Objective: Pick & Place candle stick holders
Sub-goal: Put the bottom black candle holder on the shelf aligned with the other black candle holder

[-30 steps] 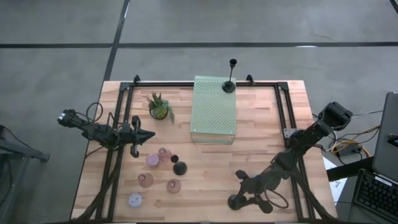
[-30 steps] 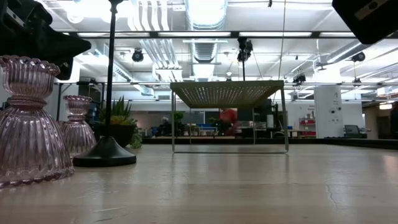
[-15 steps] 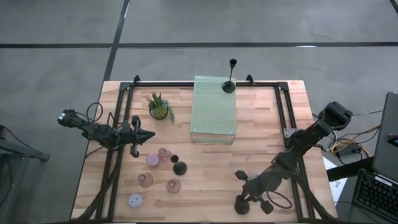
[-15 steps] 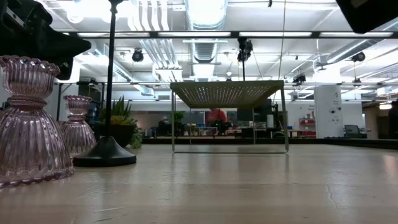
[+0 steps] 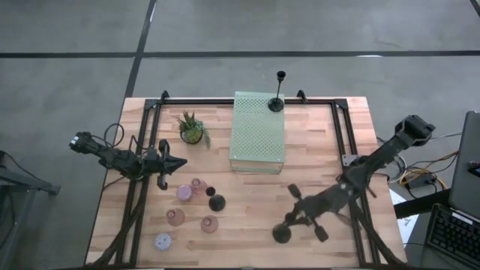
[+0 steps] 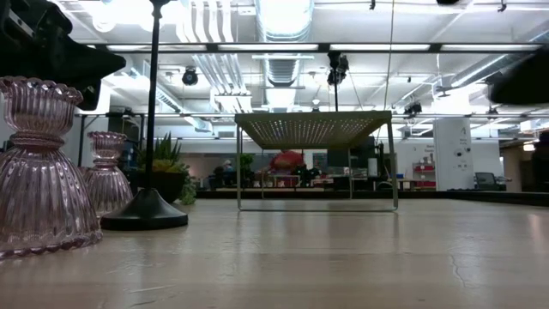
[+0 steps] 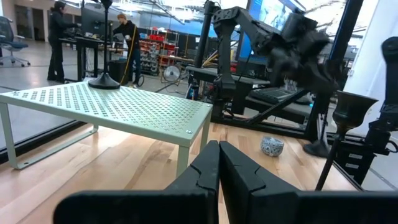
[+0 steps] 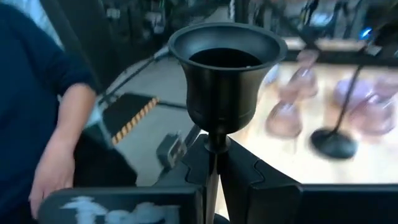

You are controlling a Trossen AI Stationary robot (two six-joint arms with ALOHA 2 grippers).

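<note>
A: Start at the near edge of the table. What is the right gripper (image 8: 214, 163) doing?

B: Its fingers are clamped on the thin stem of a black candle stick holder (image 8: 223, 74), just under the cup. From above, that holder's round base (image 5: 281, 234) shows near the front edge, right of centre, with the right arm running back to the table's right side.

A: And the other holders?

B: A cluster sits at front left. Nearest the edge is a pale lavender holder (image 5: 163, 241); just behind it are two pink glass holders (image 5: 175, 217) and (image 5: 209, 223). A little farther in stand a second black holder (image 5: 216, 202) and two more pink ones (image 5: 184, 193) close together, touching or nearly so.

A: The left gripper (image 7: 218, 163)?

B: Shut on nothing, its two fingers pressed together. It hangs over the left side of the table, just behind that cluster, pointing toward the middle.

A: Farther back?

B: A small potted plant (image 5: 192, 129) stands left of a pale green perforated stand (image 5: 259, 131). On the stand's far right corner is one more black slim-stemmed holder (image 5: 277, 102), upright.

A: Anything beyond the table?

B: The right wrist view shows a person's dark blue sleeve (image 8: 37, 81) and a hand below it.
</note>
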